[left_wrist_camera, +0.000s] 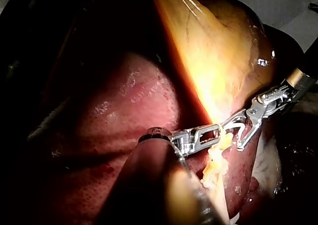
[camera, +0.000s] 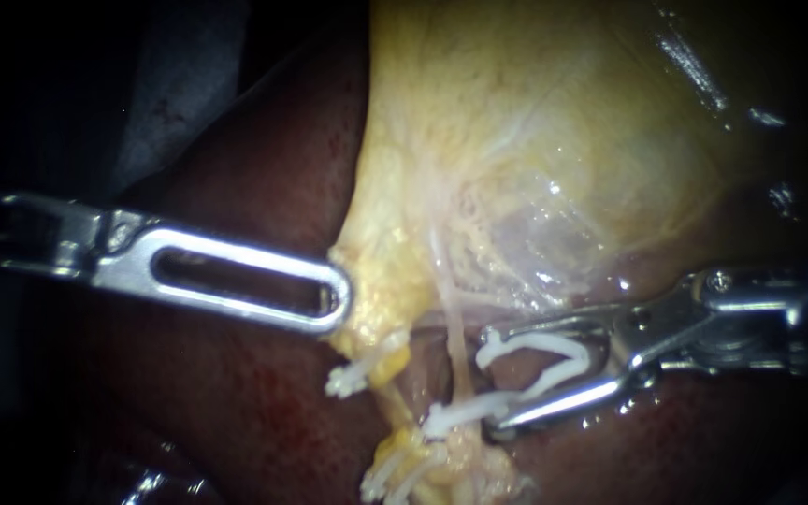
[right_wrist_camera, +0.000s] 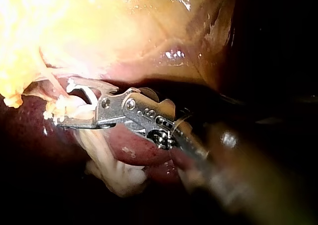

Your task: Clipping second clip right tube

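- Slotted silver left instrument (camera: pixel 331 301) comes in from the left. Its jaws are clenched on the lower edge of the yellow, glossy gallbladder (camera: pixel 516 140).
- The left wrist view shows the same: left instrument (left_wrist_camera: pixel 212 132) pinching the yellow edge over the dark red liver (left_wrist_camera: pixel 124 115).
- Silver hinged right instrument (camera: pixel 490 381) comes in from the right. Its jaws stand wide apart, grasping an open white plastic clip (camera: pixel 554 351) between them, one leg along each jaw.
- Thin, pale, string-like right tube (camera: pixel 458 341) runs down from the gallbladder, just ahead of the right jaw tips.
- The clip's lower leg reaches the tube and touches it. Cannot tell whether the tube sits fully inside the clip's mouth.
- Closed white clip (camera: pixel 348 379) sits just below the left instrument's tip, apart from the right tube.
- Further white clips (camera: pixel 395 479) sit lower on the yellow stump.
- Dark red liver (camera: pixel 254 411) lies under everything.
- In the right wrist view, the right instrument (right_wrist_camera: pixel 64 106) has its jaws spread around the white clip (right_wrist_camera: pixel 74 108), against pale strands under the gallbladder (right_wrist_camera: pixel 124 31).
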Controlling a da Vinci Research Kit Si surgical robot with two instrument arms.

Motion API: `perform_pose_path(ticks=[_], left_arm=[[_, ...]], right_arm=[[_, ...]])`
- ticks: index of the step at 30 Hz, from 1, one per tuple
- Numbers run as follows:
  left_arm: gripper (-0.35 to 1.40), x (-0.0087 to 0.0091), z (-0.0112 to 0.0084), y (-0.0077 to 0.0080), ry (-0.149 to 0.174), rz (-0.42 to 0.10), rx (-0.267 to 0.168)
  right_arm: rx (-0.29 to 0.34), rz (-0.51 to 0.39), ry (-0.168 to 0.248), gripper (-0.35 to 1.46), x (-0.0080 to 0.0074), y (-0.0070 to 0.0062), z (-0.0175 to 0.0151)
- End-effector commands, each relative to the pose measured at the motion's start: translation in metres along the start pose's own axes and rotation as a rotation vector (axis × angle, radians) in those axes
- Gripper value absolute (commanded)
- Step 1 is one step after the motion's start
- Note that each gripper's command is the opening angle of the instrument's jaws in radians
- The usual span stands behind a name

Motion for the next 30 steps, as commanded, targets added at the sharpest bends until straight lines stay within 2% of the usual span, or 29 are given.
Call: perform_pose_path(ticks=[1,9,18,26,29,30], left_arm=[[-0.35,0.0000,0.0000,0.0000,-0.001,0.000,0.000],[-0.35,0.0000,0.0000,-0.0001,-0.001,0.000,0.000],[-0.35,0.0000,0.0001,-0.0001,-0.001,0.000,-0.001],[-0.35,0.0000,0.0001,-0.0001,-0.001,0.000,-0.001],[-0.35,0.0000,0.0001,-0.0001,-0.002,0.000,-0.001],[-0.35,0.0000,0.0001,-0.0001,-0.002,0.000,-0.001]], right_arm=[[-0.001,0.000,0.000,0.53,-0.0001,0.0001,0.0001],[-0.009,-0.003,0.001,0.53,-0.0002,0.0013,0.0019],[-0.008,0.029,0.000,0.52,0.0006,0.0015,0.0035],[0.005,0.059,-0.008,0.48,0.0005,0.0015,0.0039],[0.005,0.099,-0.010,0.39,0.0004,0.0015,0.0038],[0.007,0.134,-0.014,0.30,0.0003,0.0015,0.0037]])
